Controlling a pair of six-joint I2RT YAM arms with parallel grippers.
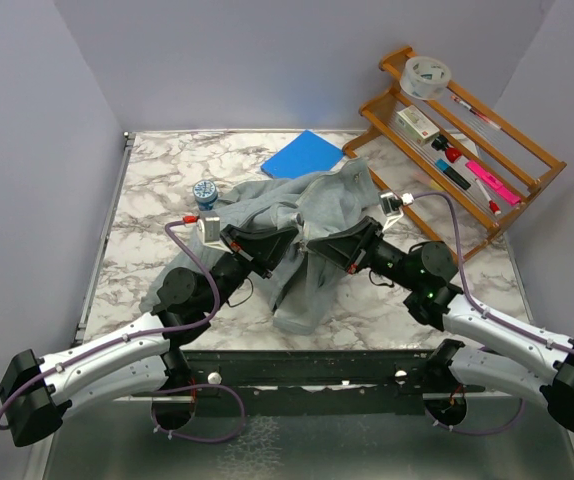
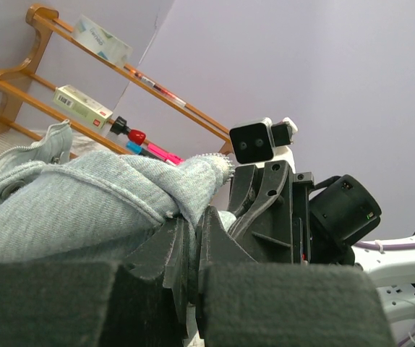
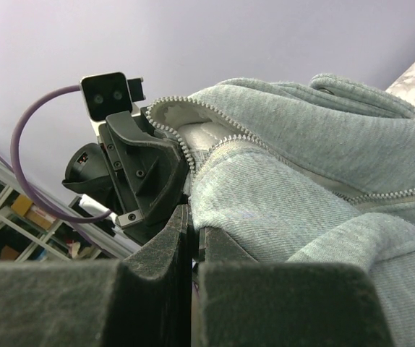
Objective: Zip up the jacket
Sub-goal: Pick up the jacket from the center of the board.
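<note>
The light grey jacket (image 1: 302, 215) lies bunched in the middle of the marble table, with its front lifted between both grippers. My left gripper (image 1: 267, 252) is shut on a fold of the jacket's fabric (image 2: 70, 202); the cloth runs down between the fingers (image 2: 222, 238). My right gripper (image 1: 335, 245) is shut on the jacket's front edge (image 3: 301, 188), just under the pale zipper teeth (image 3: 186, 148). The two grippers face each other a short way apart. Each shows in the other's wrist view: the right gripper (image 2: 265, 195) and the left gripper (image 3: 146, 181). The zipper slider is not visible.
A flat blue pad (image 1: 302, 155) lies behind the jacket. A small blue-capped jar (image 1: 205, 192) stands at the jacket's left. A wooden rack (image 1: 487, 165) with pens, a box and a tape roll (image 1: 427, 75) stands at the back right.
</note>
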